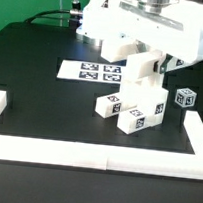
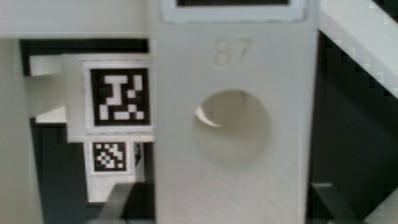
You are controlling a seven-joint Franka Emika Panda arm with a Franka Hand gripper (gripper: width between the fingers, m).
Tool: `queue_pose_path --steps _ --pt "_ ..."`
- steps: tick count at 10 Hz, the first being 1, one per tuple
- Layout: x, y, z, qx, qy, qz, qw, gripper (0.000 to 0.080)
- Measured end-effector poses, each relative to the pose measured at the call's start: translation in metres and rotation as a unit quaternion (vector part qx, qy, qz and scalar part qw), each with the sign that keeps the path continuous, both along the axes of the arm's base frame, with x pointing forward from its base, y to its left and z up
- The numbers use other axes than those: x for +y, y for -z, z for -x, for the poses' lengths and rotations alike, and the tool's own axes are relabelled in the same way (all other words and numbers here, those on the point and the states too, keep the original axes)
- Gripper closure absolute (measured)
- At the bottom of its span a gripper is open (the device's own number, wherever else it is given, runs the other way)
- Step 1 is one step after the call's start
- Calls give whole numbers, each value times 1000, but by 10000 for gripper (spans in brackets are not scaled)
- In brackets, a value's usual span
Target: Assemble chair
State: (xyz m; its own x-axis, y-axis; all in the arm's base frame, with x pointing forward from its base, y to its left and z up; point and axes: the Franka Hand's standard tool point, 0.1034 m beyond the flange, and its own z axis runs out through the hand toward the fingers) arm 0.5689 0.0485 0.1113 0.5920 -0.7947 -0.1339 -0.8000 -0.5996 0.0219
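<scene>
My gripper (image 1: pixel 146 58) hangs at the right back of the table, shut on one arm of a U-shaped white chair part (image 1: pixel 142 75) that it holds level. In the wrist view this arm (image 2: pixel 231 120) fills the space between the two dark fingers (image 2: pixel 125 200); it has a round hole and an embossed number. The part sits just above, or on, a cluster of white chair parts (image 1: pixel 135 113) with black-and-white tags; I cannot tell whether they touch. Beside the held arm, the wrist view shows a tagged part (image 2: pixel 119 95) of that cluster.
A small tagged white block (image 1: pixel 186 98) stands alone on the exterior view's right. The marker board (image 1: pixel 92 73) lies flat behind and to the left of the cluster. A low white border wall (image 1: pixel 95 149) runs along the front and both sides of the black table.
</scene>
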Motion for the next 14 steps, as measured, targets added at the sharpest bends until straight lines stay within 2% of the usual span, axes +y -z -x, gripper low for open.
queue_pose_path --steps 9,14 --pt "-1 15 -1 -4 -8 5 1000 511" --pt "-1 15 -1 -4 -9 5 1000 511"
